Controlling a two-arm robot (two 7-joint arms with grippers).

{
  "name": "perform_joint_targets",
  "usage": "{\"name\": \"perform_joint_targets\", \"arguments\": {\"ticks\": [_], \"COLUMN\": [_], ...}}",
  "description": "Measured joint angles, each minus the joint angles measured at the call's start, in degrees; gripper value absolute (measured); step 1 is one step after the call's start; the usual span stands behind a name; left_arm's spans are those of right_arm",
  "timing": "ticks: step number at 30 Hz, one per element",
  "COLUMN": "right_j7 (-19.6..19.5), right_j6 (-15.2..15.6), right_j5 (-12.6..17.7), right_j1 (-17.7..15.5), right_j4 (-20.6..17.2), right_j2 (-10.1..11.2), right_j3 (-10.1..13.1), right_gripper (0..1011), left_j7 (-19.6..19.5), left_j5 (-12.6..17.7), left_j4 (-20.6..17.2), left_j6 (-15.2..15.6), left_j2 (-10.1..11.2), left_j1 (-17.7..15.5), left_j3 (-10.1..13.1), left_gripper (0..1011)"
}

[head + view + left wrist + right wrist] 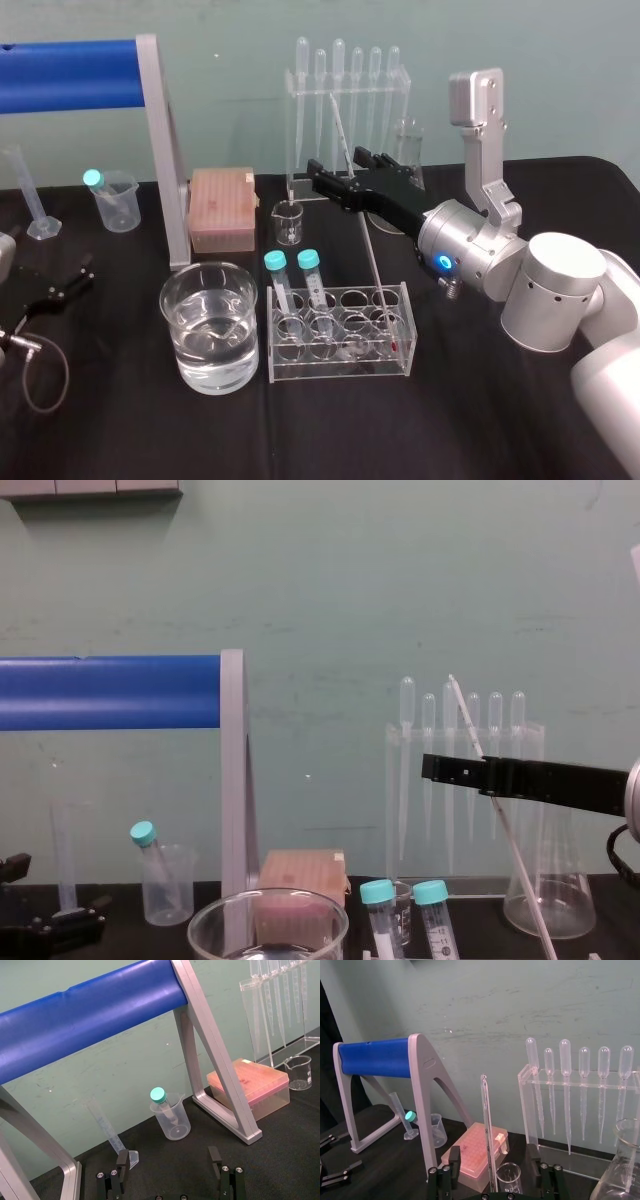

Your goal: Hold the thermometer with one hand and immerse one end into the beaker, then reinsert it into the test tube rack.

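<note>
The thermometer [375, 265] leans with its lower end in the clear test tube rack [340, 352] and its top tilted back toward the pipettes. My right gripper [345, 172] reaches in from the right at the rod's upper part. It is open, with the thermometer [485, 1110] standing between the two fingers [451, 1162] and touching neither. From the chest, the rod [465, 715] crosses the black gripper [432, 768]. The wide glass beaker [210, 325], partly full of water, stands just left of the rack. My left gripper [169, 1157] rests open on the cloth at the far left.
A blue roller on a grey frame [160, 120] stands at the back left, with a pink tip box [224, 205] beside it. Behind the rack are a small glass beaker [288, 220], a pipette stand [345, 85] and a conical flask [550, 880]. A plastic beaker [115, 200] sits far left.
</note>
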Motion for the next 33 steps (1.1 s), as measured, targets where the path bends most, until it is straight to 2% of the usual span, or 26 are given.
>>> {"name": "perform_joint_targets", "arguments": {"ticks": [5,18,21,22,24,26,33], "right_j7": [0.0,0.0,0.0,0.0,0.0,0.0,-0.1], "right_j6": [0.0,0.0,0.0,0.0,0.0,0.0,0.0], "right_j5": [0.0,0.0,0.0,0.0,0.0,0.0,0.0], "right_j1": [0.0,0.0,0.0,0.0,0.0,0.0,0.0], "right_j4": [0.0,0.0,0.0,0.0,0.0,0.0,0.0], "right_j2": [0.0,0.0,0.0,0.0,0.0,0.0,0.0], "right_j3": [0.0,0.0,0.0,0.0,0.0,0.0,0.0], "right_gripper": [760,314,255,194,161,84,56], "left_j7": [0.0,0.0,0.0,0.0,0.0,0.0,0.0], "left_j5": [0.0,0.0,0.0,0.0,0.0,0.0,0.0], "left_j4": [0.0,0.0,0.0,0.0,0.0,0.0,0.0], "left_j6": [0.0,0.0,0.0,0.0,0.0,0.0,0.0], "left_j2": [0.0,0.0,0.0,0.0,0.0,0.0,0.0], "left_j1": [0.0,0.0,0.0,0.0,0.0,0.0,0.0], "left_j3": [0.0,0.0,0.0,0.0,0.0,0.0,0.0], "left_gripper": [1008,1008,1008,1008,1008,1008,1008]}}
